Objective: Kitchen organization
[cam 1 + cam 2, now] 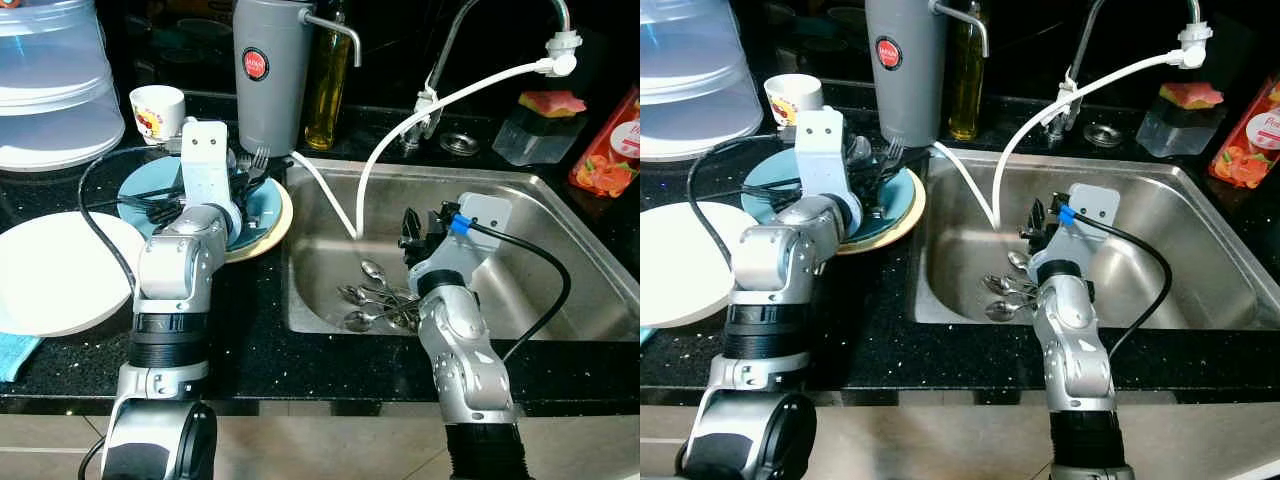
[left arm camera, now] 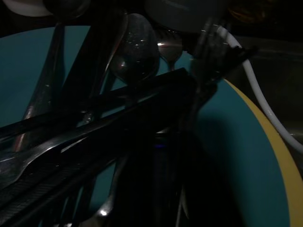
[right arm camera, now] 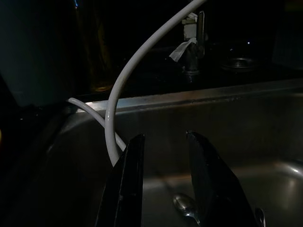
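A teal plate (image 1: 266, 206) lies on a yellow plate (image 1: 281, 226) on the black counter left of the sink, with forks and spoons (image 2: 137, 47) piled on it. My left gripper (image 1: 243, 166) rests low over that cutlery, dark against it in the left wrist view. Several more spoons (image 1: 376, 298) lie in a heap on the floor of the steel sink (image 1: 560, 250). Just above and behind them hangs my right gripper (image 3: 163, 138), open, with nothing between its fingers; one spoon bowl (image 3: 184, 204) shows below them.
A white hose (image 1: 400, 130) curves from the faucet (image 1: 440, 60) into the sink beside my right gripper. Behind the plates stand a grey canister (image 1: 270, 70), an oil bottle (image 1: 328, 90) and a cup (image 1: 157, 110). A white plate (image 1: 50, 270) and a plastic food cover (image 1: 50, 80) sit at the left.
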You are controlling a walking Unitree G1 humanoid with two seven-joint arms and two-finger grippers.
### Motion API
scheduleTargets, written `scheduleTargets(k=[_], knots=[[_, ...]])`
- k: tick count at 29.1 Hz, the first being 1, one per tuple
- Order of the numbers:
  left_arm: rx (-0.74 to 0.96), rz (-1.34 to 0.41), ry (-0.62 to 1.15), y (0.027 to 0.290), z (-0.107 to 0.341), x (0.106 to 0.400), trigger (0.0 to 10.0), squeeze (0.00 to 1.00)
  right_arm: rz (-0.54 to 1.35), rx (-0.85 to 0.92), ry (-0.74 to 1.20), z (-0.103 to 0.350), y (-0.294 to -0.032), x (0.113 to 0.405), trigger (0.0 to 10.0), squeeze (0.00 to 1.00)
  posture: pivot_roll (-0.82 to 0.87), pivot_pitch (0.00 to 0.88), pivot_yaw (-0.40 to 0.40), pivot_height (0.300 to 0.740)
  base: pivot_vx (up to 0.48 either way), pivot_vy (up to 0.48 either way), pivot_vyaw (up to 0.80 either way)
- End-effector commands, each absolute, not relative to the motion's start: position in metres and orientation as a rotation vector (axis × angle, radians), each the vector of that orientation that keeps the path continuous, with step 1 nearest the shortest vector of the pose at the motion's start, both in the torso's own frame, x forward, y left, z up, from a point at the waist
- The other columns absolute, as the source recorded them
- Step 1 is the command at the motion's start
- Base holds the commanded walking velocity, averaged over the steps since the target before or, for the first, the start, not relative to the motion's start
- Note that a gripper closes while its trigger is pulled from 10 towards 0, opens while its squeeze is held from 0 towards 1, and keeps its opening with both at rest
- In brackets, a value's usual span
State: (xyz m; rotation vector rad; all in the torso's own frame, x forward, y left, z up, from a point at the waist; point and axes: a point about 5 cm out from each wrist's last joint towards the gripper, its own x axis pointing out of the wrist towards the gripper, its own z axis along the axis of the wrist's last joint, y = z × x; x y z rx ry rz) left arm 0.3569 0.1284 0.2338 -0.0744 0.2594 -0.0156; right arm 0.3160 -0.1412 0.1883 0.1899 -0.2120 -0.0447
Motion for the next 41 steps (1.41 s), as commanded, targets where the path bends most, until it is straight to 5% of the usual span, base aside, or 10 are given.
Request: scheduleTargets(k=[1, 13, 14, 15, 16, 30, 34, 36, 37, 41], knots=[[-0.071, -0.023, 0.337, 0.125, 0.217, 0.357, 0.0, 0.00, -0.056, 0.190, -0.216, 0.188, -0.144, 0.314, 10.0, 0.00, 0.20, 0.025, -0.087, 0.740, 0.000, 0.000, 0.00], [0.037, -0.031, 0.049, 0.119, 0.254, 0.357, 0.0, 0.00, -0.054, 0.191, -0.219, 0.189, -0.143, 0.315, 10.0, 0.00, 0.20, 0.021, -0.087, 0.740, 0.000, 0.000, 0.00], [0.043, -0.027, -0.028, 0.118, 0.265, 0.355, 3.3, 0.00, -0.054, 0.191, -0.220, 0.189, -0.143, 0.315, 10.0, 0.00, 0.20, 0.021, -0.087, 0.740, 0.000, 0.000, 0.00], [0.043, -0.027, -0.028, 0.118, 0.265, 0.355, 3.3, 0.00, -0.054, 0.191, -0.220, 0.189, -0.143, 0.315, 10.0, 0.00, 0.20, 0.021, -0.087, 0.740, 0.000, 0.000, 0.00], [0.046, -0.042, -0.066, 0.116, 0.270, 0.354, 10.0, 0.00, -0.053, 0.191, -0.221, 0.189, -0.143, 0.315, 10.0, 0.00, 0.21, 0.015, -0.091, 0.740, 0.000, 0.000, 0.00], [0.137, -0.097, 0.012, 0.107, 0.251, 0.350, 10.0, 0.00, -0.047, 0.189, -0.223, 0.190, -0.143, 0.316, 10.0, 0.00, 0.21, 0.007, -0.093, 0.740, 0.000, 0.000, 0.00], [0.154, -0.041, 0.043, 0.115, 0.246, 0.353, 10.0, 0.52, -0.046, 0.189, -0.223, 0.190, -0.143, 0.316, 10.0, 0.00, 0.21, 0.005, -0.094, 0.740, 0.000, 0.000, 0.00], [0.154, -0.041, 0.043, 0.115, 0.246, 0.353, 10.0, 0.52, -0.046, 0.189, -0.223, 0.190, -0.143, 0.316, 10.0, 0.00, 0.21, 0.005, -0.094, 0.740, 0.000, 0.000, 0.00], [0.150, -0.028, 0.054, 0.117, 0.244, 0.353, 10.0, 1.00, -0.045, 0.189, -0.223, 0.190, -0.143, 0.316, 10.0, 0.00, 0.21, 0.005, -0.094, 0.740, 0.000, 0.000, 0.00], [0.117, 0.036, 0.101, 0.126, 0.239, 0.354, 10.0, 1.00, -0.045, 0.189, -0.221, 0.190, -0.142, 0.316, 10.0, 0.00, 0.21, 0.005, -0.094, 0.740, 0.000, 0.000, 0.00]])
